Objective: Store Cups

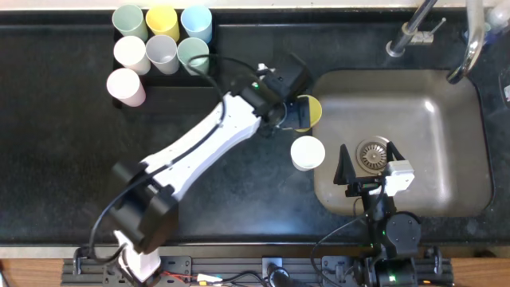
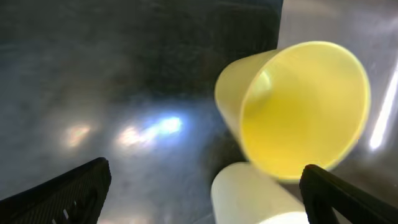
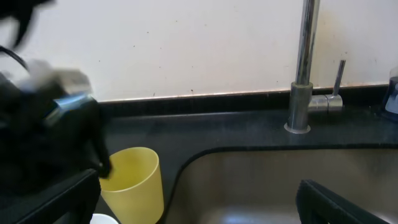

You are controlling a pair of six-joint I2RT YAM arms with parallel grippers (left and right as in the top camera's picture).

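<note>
The fingers of my left gripper (image 2: 205, 169) stand wide apart and hold nothing. Beyond them is the yellow cup (image 2: 292, 106), its open mouth turned toward my wrist camera. One fingertip is just beside its rim, and I cannot tell whether it touches. Seen from across the sink (image 1: 434, 139), that cup stands upright on the dark counter (image 1: 64, 143), right at the sink's left rim, with my left gripper close beside it. A white cup (image 1: 307, 152) stands just beside the yellow one, nearer my base and also at the sink's left rim.

My right gripper (image 1: 368, 169) hangs over the sink basin near the drain (image 1: 372, 153). Its fingers are likewise spread wide with nothing between them, and it faces the tap (image 3: 305, 68) and the back wall.

Well apart from both of my grippers, at the far left of the counter, seven more cups (image 1: 162, 52) stand together mouth up. Six of them make two rows of three, and a pink cup (image 1: 126, 86) is just beside them.
</note>
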